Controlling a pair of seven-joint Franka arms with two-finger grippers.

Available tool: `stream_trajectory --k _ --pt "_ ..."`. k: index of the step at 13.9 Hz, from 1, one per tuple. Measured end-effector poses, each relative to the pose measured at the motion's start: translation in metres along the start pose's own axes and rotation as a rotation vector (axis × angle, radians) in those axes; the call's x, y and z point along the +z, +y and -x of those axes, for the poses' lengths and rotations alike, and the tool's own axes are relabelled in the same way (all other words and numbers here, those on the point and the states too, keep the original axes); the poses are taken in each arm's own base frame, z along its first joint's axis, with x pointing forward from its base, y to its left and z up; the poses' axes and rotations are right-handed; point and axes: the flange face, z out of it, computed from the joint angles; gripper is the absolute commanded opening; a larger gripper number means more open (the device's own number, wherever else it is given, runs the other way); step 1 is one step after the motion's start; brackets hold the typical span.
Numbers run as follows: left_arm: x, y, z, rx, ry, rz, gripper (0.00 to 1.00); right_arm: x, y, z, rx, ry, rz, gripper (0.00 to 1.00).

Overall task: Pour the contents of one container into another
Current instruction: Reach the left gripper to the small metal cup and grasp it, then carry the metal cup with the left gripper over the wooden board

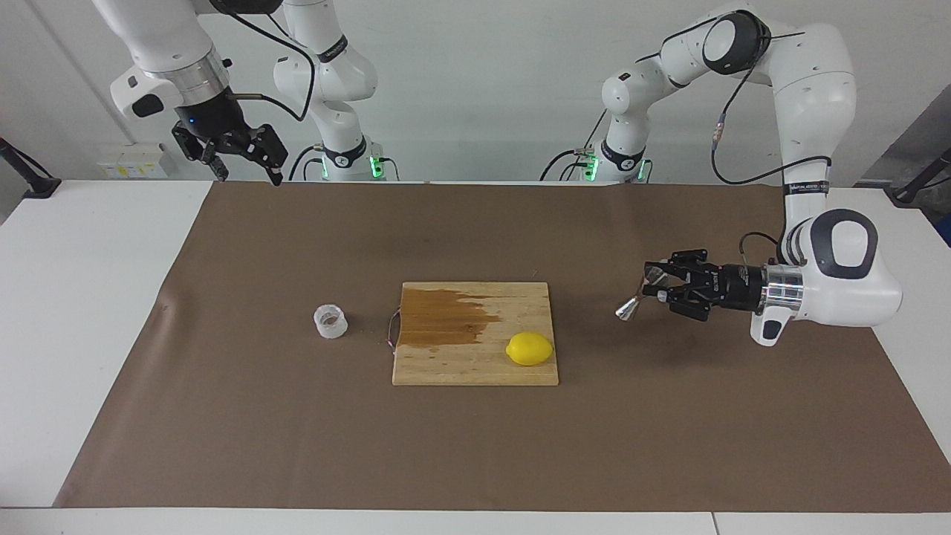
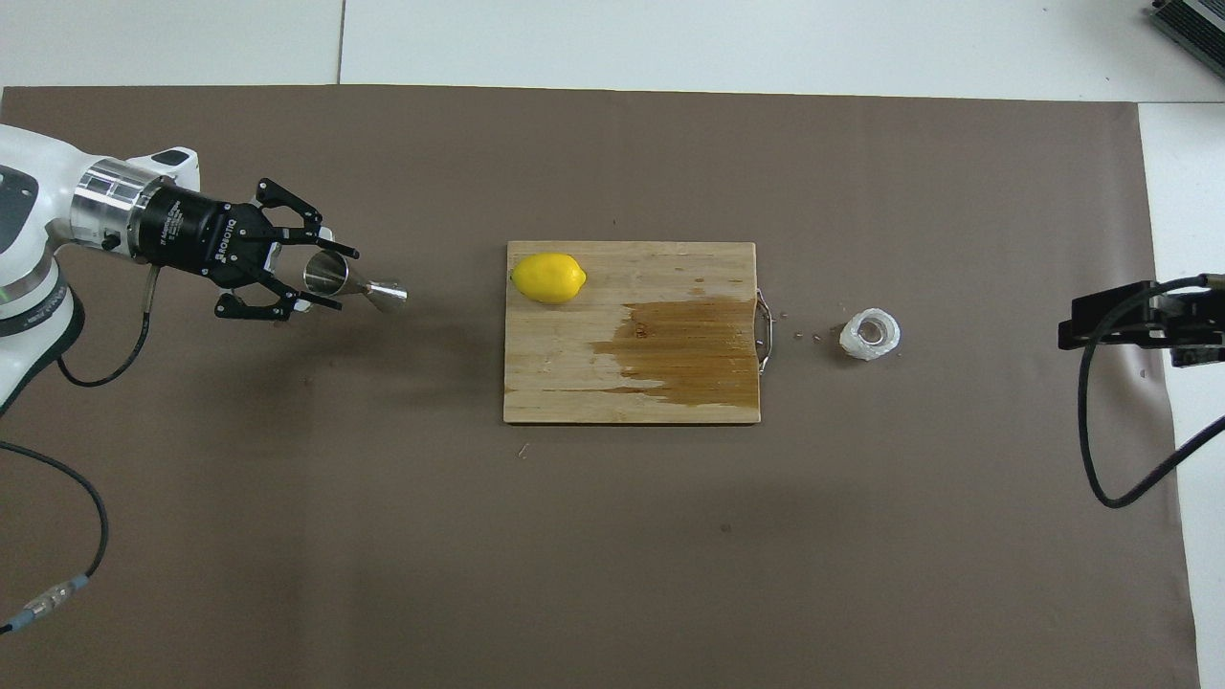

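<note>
- One small shiny steel hourglass-shaped jigger point(image 2: 349, 279) is gripped on its side in the left pincer point(image 2: 316, 277), over the brown paper-covered surface point(image 1: 475, 446) at the left arm's end; one cone sits between the fingers, the other points toward the board. I cannot tell whether it holds anything.
- The right pincer point(image 1: 241, 160) hangs high over the edge of the surface at the right arm's end, fingers spread, holding nothing; that arm waits.
- One small squat clear whitish cup point(image 1: 330, 322) stands upright on the surface, just beside the board's handle, toward the right arm's end. Its round rim faces up; its contents cannot be made out. A few small drops lie on the paper between it and the board.
- One rectangular wooden cutting board point(image 1: 446, 368) with a metal handle lies at mid-surface; a dark wet patch covers the part nearest the cup.
- One yellow lemon point(image 1: 529, 348) rests on the board, at the corner farthest from the robots toward the left arm's end.
</note>
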Motion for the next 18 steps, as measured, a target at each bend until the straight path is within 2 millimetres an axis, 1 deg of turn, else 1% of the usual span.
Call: stream_trajectory --k 3,6,8,10,12,13,16,17,18 --pt "0.043 0.006 0.012 -0.022 -0.007 0.056 0.00 0.000 0.000 0.000 0.000 0.000 0.000 1.00" --pt "0.091 0.011 0.025 -0.045 -0.006 0.131 0.00 0.000 0.000 0.000 0.000 0.000 0.000 1.00" --pt "0.121 0.009 0.032 -0.073 -0.003 0.204 0.00 0.000 0.000 0.000 0.000 0.000 0.000 1.00" --pt "0.147 0.003 0.038 -0.094 0.023 0.251 0.00 0.000 0.000 0.000 0.000 0.000 0.000 1.00" --pt "0.173 0.000 0.043 -0.123 0.008 0.304 0.00 0.000 0.000 0.000 0.000 0.000 0.000 1.00" --pt "0.192 0.000 0.045 -0.140 -0.001 0.331 0.00 0.000 0.000 0.000 0.000 0.000 0.000 1.00" --pt "0.262 -0.006 0.046 -0.185 0.001 0.402 0.00 0.000 0.000 0.000 0.000 0.000 0.000 1.00" --pt "0.280 -0.010 0.045 -0.189 -0.009 0.424 0.00 0.000 0.000 0.000 0.000 0.000 0.000 1.00" --pt "0.293 -0.016 0.042 -0.189 -0.017 0.444 0.00 0.000 0.000 0.000 0.000 0.000 0.000 1.00"
